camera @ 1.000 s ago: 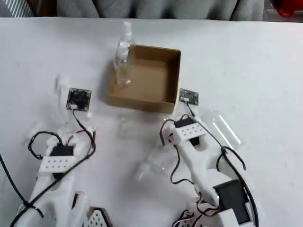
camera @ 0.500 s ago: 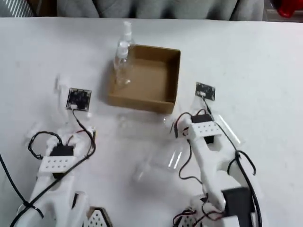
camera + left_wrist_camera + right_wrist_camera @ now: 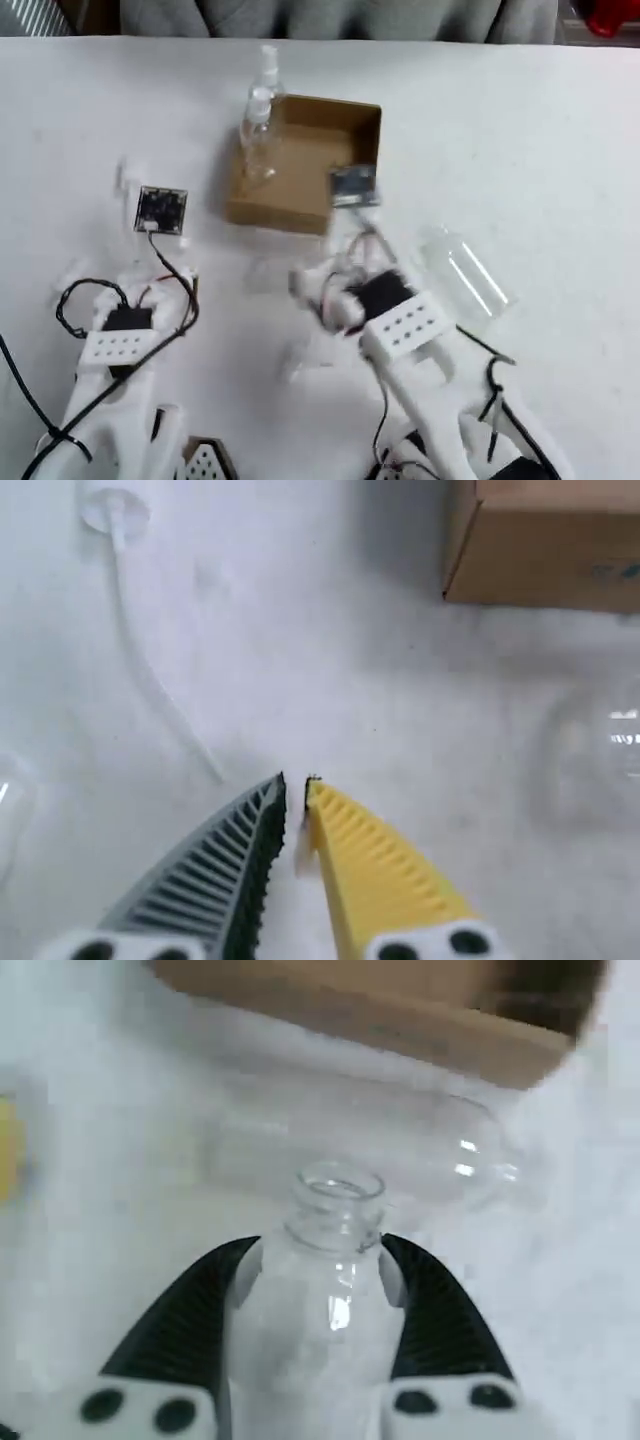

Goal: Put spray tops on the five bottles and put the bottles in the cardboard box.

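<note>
The cardboard box sits open near the middle of the tabletop, toward its far edge. At the box's far-left corner stand two bottles with sprayers on. The far capped bottle is inside the box. The near capped bottle is at the left wall, though whether inside or against it is hard to tell from above. The right gripper is in front of the box's near wall, its black fingers spread around the body of an uncapped bottle and pressing it from both sides, the open neck pointing toward the box. A second bottle lies on its side between that neck and the box's near wall. A third bottle lies toward the tabletop's right edge, well apart from the box. The left gripper hangs over bare tabletop near the left edge, grey and yellow fingers drawn to a hairline gap with nothing between them. A loose spray top lies beyond it, its thin tube trailing back toward the fingertips.
</note>
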Controlling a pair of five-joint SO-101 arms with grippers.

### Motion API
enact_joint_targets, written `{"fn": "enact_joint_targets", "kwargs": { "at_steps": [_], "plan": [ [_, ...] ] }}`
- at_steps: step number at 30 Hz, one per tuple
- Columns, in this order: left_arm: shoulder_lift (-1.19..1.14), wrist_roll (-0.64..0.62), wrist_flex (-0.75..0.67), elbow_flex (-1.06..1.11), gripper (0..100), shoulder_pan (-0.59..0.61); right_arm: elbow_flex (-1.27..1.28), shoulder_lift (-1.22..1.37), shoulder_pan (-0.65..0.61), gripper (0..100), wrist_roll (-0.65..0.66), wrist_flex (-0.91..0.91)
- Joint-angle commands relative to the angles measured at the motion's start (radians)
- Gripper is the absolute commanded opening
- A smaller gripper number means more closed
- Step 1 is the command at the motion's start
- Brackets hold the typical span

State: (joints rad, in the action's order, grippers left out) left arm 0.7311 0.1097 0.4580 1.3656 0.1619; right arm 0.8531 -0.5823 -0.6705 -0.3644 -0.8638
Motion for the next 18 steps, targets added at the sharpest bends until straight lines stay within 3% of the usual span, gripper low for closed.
{"fn": "enact_joint_targets", "kwargs": {
  "at_steps": [1, 5, 12, 18],
  "plan": [
    [0.038, -0.002, -0.021, -0.014, 4, 0.035, -0.046, -0.004, -0.137, 1.5, -0.008, 0.124],
    [0.038, -0.002, -0.035, -0.015, 4, 0.056, -0.049, 0.140, -0.200, 1.5, -0.095, 0.242],
    [0.038, -0.002, -0.049, -0.014, 4, 0.056, -0.054, 0.352, -0.202, 2.1, -0.106, 0.484],
    [0.038, -0.002, -0.049, -0.014, 4, 0.056, -0.055, 0.464, -0.203, 22.7, -0.107, 0.610]
  ]
}}
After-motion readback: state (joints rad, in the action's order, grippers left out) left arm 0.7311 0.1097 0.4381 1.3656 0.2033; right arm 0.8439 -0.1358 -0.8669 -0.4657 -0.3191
